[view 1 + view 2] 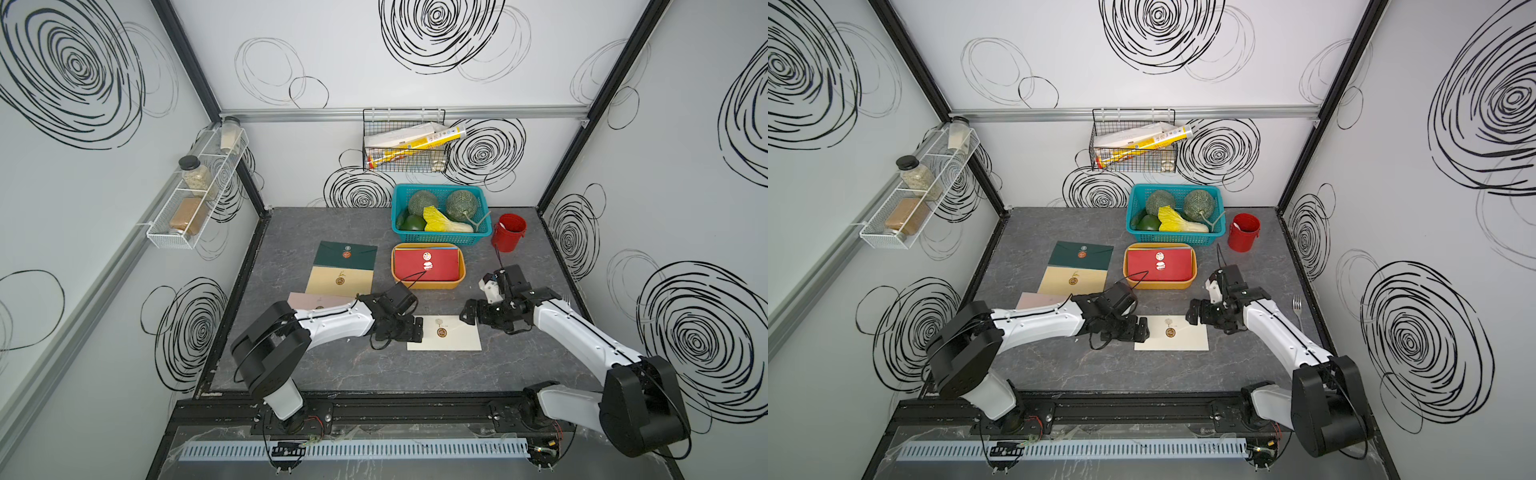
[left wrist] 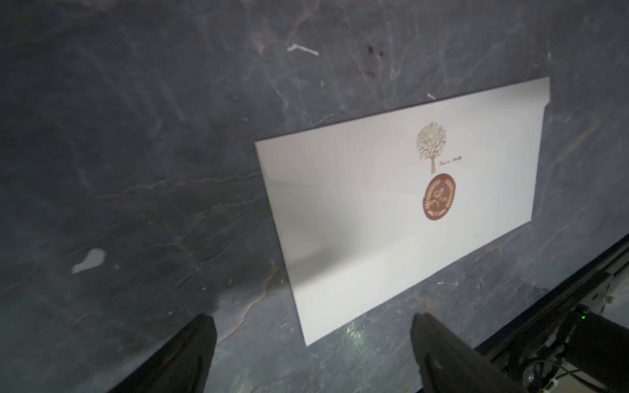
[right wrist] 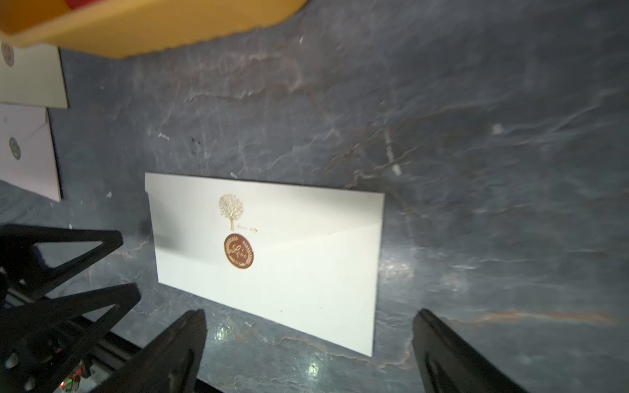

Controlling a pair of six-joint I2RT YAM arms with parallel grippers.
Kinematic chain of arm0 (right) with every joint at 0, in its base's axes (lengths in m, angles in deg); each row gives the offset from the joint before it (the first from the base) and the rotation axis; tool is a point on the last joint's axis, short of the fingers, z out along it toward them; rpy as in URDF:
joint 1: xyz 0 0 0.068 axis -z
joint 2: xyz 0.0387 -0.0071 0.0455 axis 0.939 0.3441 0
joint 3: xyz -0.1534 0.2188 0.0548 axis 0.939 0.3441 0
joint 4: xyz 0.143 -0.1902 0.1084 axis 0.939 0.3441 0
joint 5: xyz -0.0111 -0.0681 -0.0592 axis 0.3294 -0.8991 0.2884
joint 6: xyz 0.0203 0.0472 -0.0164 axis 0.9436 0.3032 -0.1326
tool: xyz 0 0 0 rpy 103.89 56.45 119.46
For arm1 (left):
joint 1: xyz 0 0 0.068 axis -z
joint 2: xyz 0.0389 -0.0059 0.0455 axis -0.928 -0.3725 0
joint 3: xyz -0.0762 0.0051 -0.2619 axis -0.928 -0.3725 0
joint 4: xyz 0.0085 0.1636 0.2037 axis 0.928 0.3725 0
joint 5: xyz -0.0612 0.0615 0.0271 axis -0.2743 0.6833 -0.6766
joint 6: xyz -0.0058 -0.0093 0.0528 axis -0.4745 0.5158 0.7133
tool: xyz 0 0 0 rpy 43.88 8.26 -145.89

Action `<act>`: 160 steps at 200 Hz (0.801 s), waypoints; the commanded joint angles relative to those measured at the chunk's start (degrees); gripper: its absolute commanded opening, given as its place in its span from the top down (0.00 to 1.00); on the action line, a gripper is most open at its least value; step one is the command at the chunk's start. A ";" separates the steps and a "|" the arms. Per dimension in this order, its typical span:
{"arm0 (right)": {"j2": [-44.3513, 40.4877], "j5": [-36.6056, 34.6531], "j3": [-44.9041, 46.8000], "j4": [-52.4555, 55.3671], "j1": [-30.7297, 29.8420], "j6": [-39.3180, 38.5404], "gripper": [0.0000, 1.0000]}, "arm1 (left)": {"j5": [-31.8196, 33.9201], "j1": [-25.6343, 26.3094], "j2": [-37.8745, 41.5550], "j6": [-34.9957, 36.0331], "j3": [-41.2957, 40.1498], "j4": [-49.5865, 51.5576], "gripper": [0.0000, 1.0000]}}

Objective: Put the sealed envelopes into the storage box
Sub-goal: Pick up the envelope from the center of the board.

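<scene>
I am hovering the left gripper (image 1: 417,329) and right gripper (image 1: 466,316), both released and empty, at opposite ends of the cream envelope (image 1: 451,338) for an edge pick. The storage box (image 1: 428,286) is sitting beyond the jaws.

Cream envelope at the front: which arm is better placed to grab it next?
Neither, clearly: the left gripper, open, sits squarely over a short edge of the cream envelope; the right gripper, also open, sits over the other short edge.
</scene>
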 commanded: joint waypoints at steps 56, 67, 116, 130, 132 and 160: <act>2.56 3.27 6.33 -8.49 -1.84 4.88 0.00 | -8.66 1.24 -5.42 1.30 0.14 -10.88 0.05; 3.13 3.23 7.31 -9.43 -2.85 5.49 0.00 | -9.33 1.29 -5.45 1.04 -0.26 -11.73 0.04; 2.94 -0.87 7.58 -9.38 -5.62 7.31 0.00 | -9.42 1.24 -7.22 0.43 -1.32 -13.33 0.05; 1.37 -5.38 3.36 -5.20 -5.62 6.60 0.00 | -7.85 0.78 -6.60 0.38 -1.89 -12.34 0.05; 1.20 -5.99 2.83 -4.58 -5.62 6.63 0.00 | -7.63 0.71 -6.49 0.35 -2.02 -12.16 0.05; 2.02 -12.56 -4.08 1.16 -4.50 3.45 0.00 | -6.32 -0.14 -5.56 0.66 -2.48 -10.75 0.05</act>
